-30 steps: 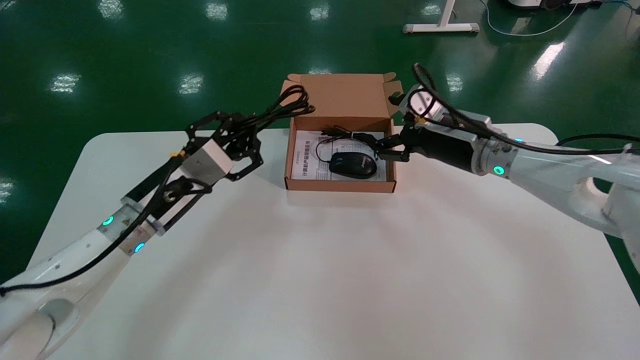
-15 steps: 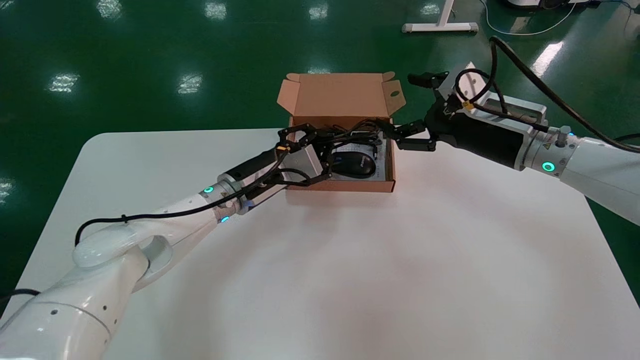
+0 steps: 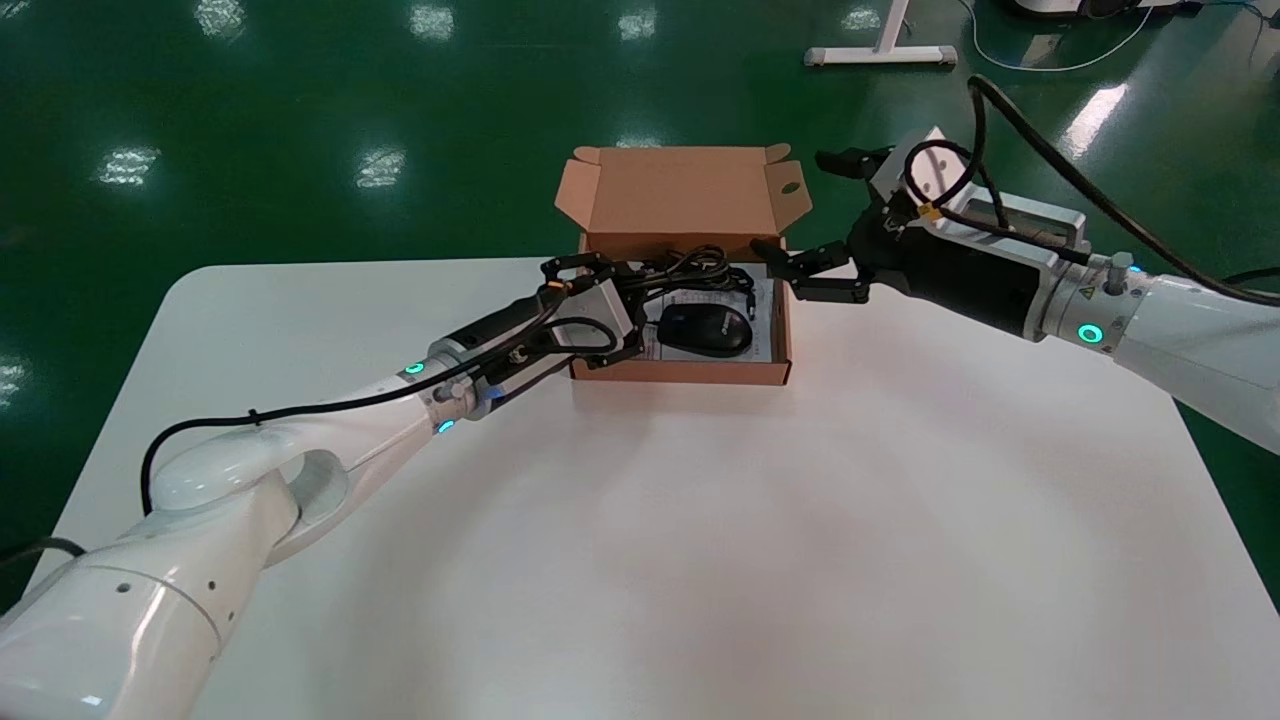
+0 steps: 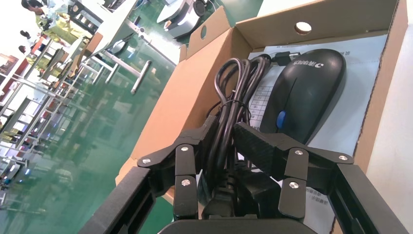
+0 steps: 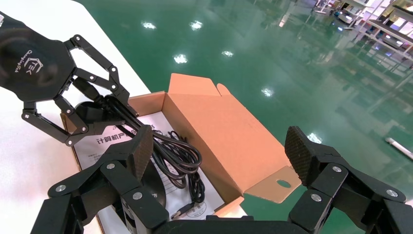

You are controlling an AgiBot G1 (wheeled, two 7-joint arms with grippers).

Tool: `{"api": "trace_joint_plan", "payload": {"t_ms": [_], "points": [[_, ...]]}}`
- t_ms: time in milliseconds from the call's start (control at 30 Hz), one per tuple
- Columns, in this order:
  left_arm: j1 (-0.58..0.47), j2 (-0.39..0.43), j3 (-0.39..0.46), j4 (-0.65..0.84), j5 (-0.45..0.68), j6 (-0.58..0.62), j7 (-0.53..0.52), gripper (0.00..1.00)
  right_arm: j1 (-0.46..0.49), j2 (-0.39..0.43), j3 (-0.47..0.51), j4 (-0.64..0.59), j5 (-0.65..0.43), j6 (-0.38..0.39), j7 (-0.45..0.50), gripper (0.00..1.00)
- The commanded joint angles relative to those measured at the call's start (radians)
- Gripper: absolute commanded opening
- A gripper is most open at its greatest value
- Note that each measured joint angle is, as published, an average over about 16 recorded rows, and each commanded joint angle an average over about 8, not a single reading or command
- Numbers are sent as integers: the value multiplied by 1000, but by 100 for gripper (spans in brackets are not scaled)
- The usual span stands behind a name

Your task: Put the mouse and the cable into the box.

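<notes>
An open cardboard box point(image 3: 680, 371) stands at the table's far edge with its lid point(image 3: 686, 191) raised. On a printed sheet inside lies a black mouse point(image 3: 704, 328) point(image 4: 303, 92). My left gripper point(image 3: 628, 302) point(image 4: 225, 134) reaches into the box's left side, shut on a bundled black cable point(image 3: 697, 267) point(image 4: 233, 92) point(image 5: 176, 151) whose loops rest along the back wall. My right gripper point(image 3: 815, 225) point(image 5: 220, 146) hovers open, holding nothing, at the box's right rear corner beside the lid flap point(image 5: 275, 184).
The white table point(image 3: 700, 540) spreads wide in front of the box. Green floor lies beyond the far edge, with a white stand base point(image 3: 880, 52) at the back.
My left gripper carried the cable bundle from left of the box into it and lowered it onto the sheet. My right gripper withdrew from inside the box, up and to the right.
</notes>
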Motion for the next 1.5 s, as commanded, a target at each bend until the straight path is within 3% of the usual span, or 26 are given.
{"api": "trace_joint_plan", "payload": {"t_ms": [33, 600, 1000, 1500], "points": [[-1, 0, 3, 2, -4, -1, -1, 100, 0, 0, 0, 0, 0, 0, 0, 100], [6, -59, -7, -79, -36, 64, -66, 100, 6, -15, 2, 6, 4, 3, -2, 100], [27, -102, -27, -150, -90, 125, -146, 100, -21, -44, 84, 8, 120, -10, 4, 100], [82, -253, -50, -335, -130, 275, -427, 100, -133, 78, 88, 268, 177, -79, 193, 100]]}}
